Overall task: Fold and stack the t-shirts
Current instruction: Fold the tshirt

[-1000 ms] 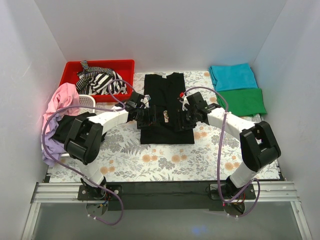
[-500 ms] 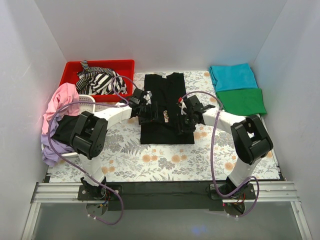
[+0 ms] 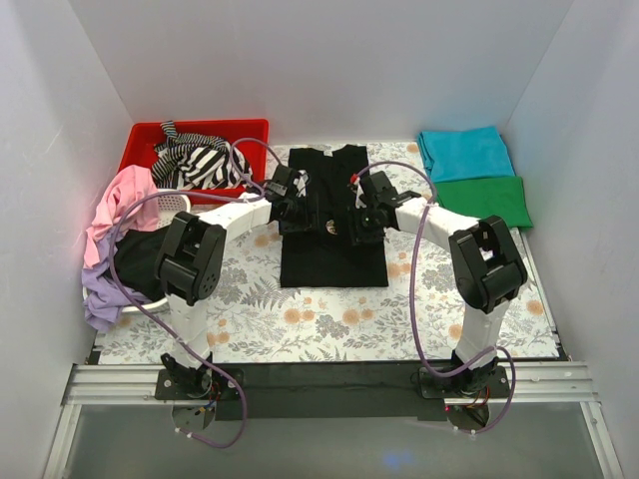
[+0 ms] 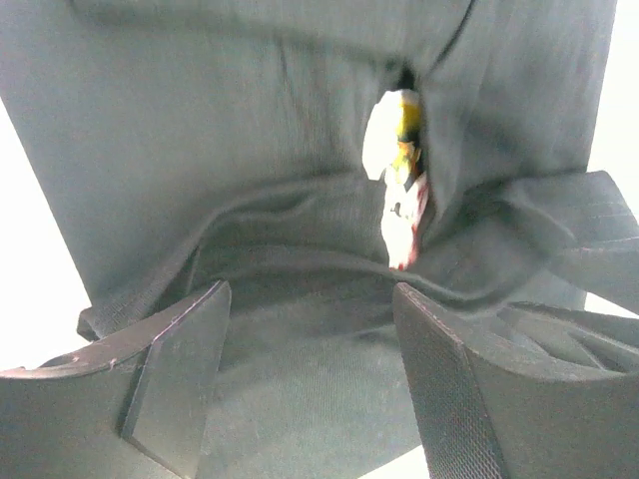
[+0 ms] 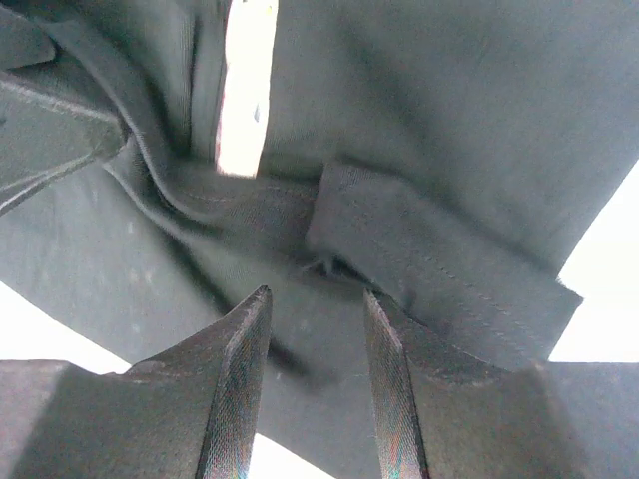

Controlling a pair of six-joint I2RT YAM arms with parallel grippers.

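The black t-shirt (image 3: 334, 257) lies flat in the middle of the table with its sides folded in. My left gripper (image 3: 292, 207) is over its left edge and my right gripper (image 3: 359, 218) over its right half, both low on the cloth. In the left wrist view the gripper (image 4: 310, 299) is wide open over black cloth, and a bit of rose print (image 4: 399, 180) peeks from a fold. In the right wrist view the gripper (image 5: 316, 294) is open with a narrower gap, above a folded sleeve hem (image 5: 439, 279). A teal tee (image 3: 464, 152) and a green tee (image 3: 484, 202) lie folded at the right.
A red bin (image 3: 145, 135) at the back left holds the striped tee (image 3: 200, 162). A white basket (image 3: 175, 203) at the left carries the pink tee (image 3: 125, 195), the lilac tee (image 3: 100, 294) and a dark garment (image 3: 135, 261). White walls enclose the table.
Both grippers have moved toward the far end of the black shirt, from its middle to its upper part. The shirt's outline has not changed.
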